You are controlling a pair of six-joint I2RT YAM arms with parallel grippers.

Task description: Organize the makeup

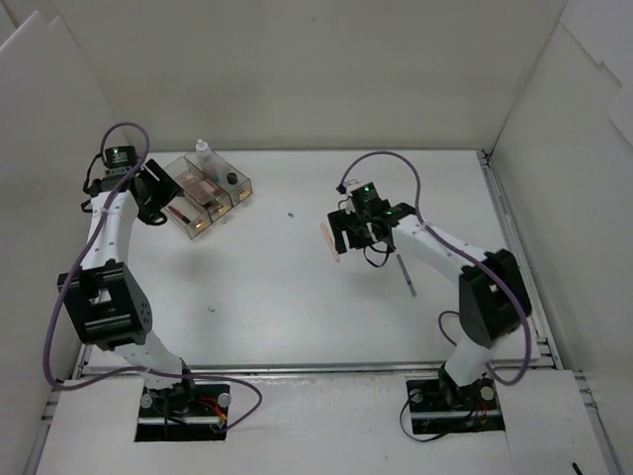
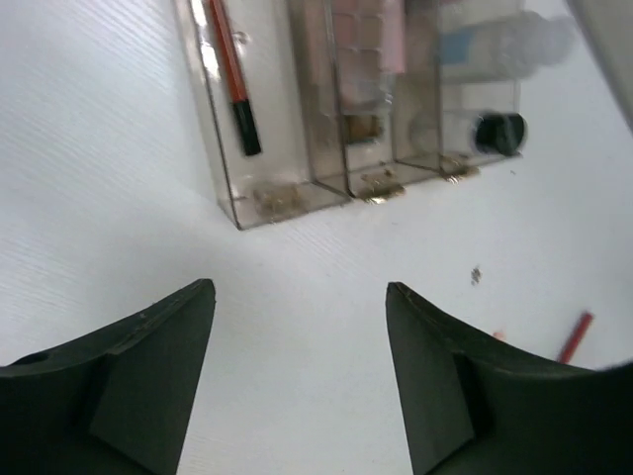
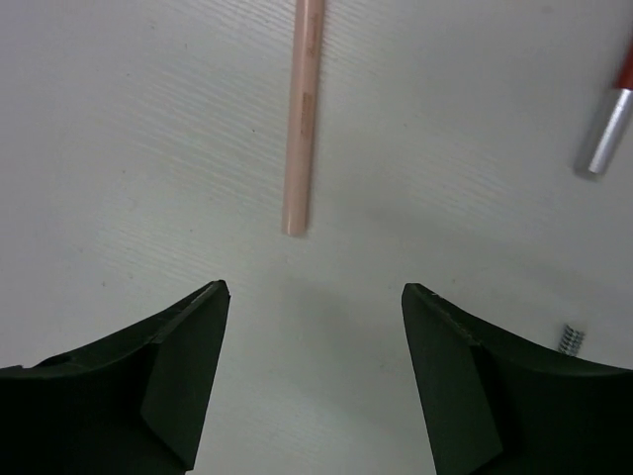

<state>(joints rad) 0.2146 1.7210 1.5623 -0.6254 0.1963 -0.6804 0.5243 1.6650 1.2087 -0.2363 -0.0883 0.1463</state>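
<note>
The clear compartmented box stands at the back left. In the left wrist view it holds a red pencil with a black cap, a tan palette, a white-teal bottle and a black-capped item. My left gripper is open just in front of the box, empty, over bare table. My right gripper is open and empty, just short of the end of a pink pencil lying on the table. The pink pencil lies left of my right gripper.
A red and silver pencil lies to the right in the right wrist view. A grey pencil rests on the table by the right arm. A red pencil tip shows past the left gripper's right finger. White walls enclose the table.
</note>
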